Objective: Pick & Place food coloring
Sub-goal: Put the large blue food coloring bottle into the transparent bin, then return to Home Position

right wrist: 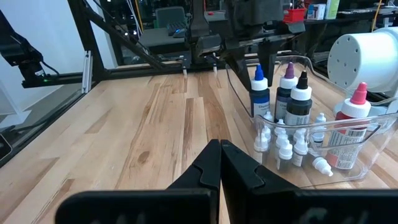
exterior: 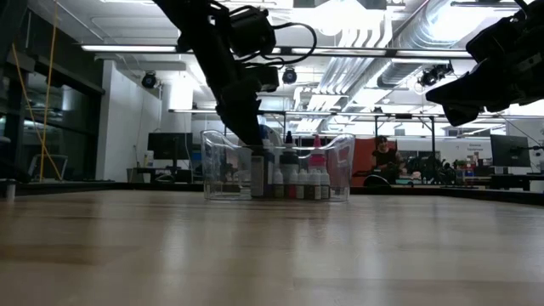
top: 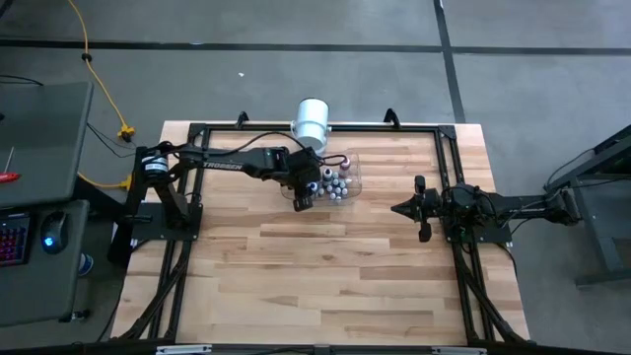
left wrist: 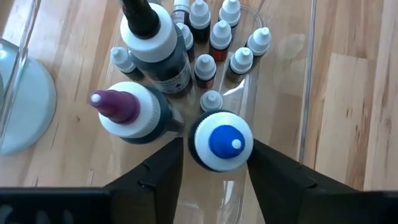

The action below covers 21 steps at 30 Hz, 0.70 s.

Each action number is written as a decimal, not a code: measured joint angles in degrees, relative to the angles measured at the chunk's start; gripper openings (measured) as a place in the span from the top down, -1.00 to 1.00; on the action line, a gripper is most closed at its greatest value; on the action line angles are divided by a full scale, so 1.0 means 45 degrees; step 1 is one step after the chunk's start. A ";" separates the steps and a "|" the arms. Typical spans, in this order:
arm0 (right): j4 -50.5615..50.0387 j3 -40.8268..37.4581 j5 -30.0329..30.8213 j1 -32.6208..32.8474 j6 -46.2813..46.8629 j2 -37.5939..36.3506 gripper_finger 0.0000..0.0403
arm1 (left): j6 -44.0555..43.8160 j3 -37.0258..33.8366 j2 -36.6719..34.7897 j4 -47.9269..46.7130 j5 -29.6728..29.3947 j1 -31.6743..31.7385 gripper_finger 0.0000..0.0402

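Currently left gripper (left wrist: pixel 214 163) is inside the clear tub (top: pixel 353 173) at the table's (top: pixel 325 266) far middle, fingers spread either side of the blue-capped food coloring bottle (left wrist: pixel 221 140), not clamped. Right gripper (right wrist: pixel 220 163) hovers well apart, fingers pressed together.

An open lab or workshop: bare ceiling ducts (exterior: pixel 476 38), rows of monitors (exterior: pixel 170 146), a seated person (exterior: pixel 384 158), wooden workbench (top: pixel 325 266) on taped concrete floor (top: pixel 296 79)
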 joint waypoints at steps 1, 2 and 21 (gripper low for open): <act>0.0002 0.0000 0.0000 0.0000 0.0002 -0.0001 1.00 | 0.0005 0.0000 0.0000 -0.0013 -0.0059 0.0000 0.13; 0.0002 0.0004 0.0000 0.0000 0.0001 0.0000 1.00 | 0.0014 0.0000 -0.0005 -0.0018 -0.0122 0.0000 0.10; 0.0002 0.0005 -0.0001 0.0000 0.0002 -0.0004 1.00 | 0.0073 0.0010 -0.2028 -0.0898 -0.0820 -0.0039 -0.17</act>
